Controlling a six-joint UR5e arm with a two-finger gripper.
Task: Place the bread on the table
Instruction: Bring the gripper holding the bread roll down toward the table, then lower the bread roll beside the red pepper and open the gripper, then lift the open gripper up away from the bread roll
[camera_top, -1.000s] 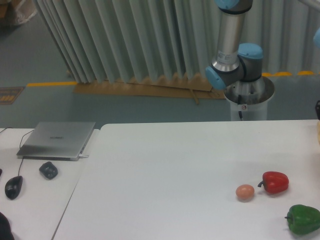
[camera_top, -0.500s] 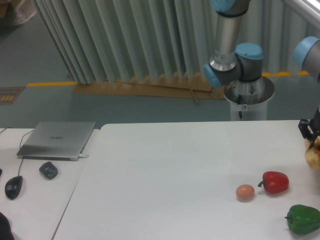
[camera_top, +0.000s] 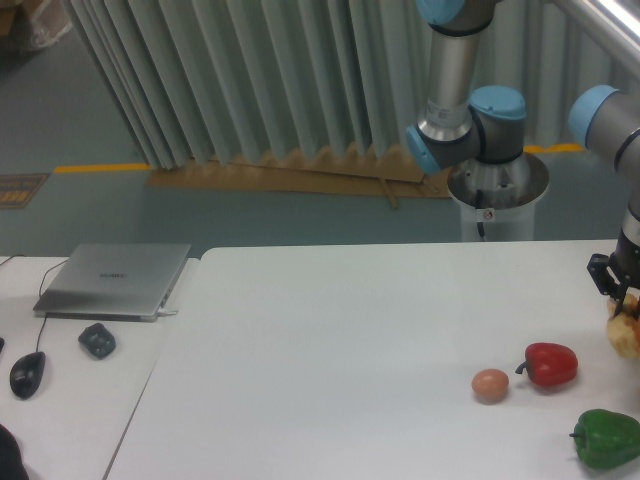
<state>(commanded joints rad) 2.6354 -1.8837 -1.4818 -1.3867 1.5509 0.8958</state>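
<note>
Golden bread (camera_top: 626, 333), pinched in the gripper (camera_top: 620, 303) at the frame's right edge, hangs just right of the red pepper (camera_top: 551, 364) above the bench (camera_top: 350, 350), so a descent drifting toward the pepper could knock it rolling.

White table (camera_top: 330, 330) w/ red pepper (camera_top: 551, 364), tan egg-like ball (camera_top: 490, 384), green pepper (camera_top: 606, 438) at right.

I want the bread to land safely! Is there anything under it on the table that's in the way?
Nothing visible directly under it. The bread hangs in the gripper at the right edge, above the table. The red pepper sits just beside it to the left, and the green pepper nearer the camera.
</note>
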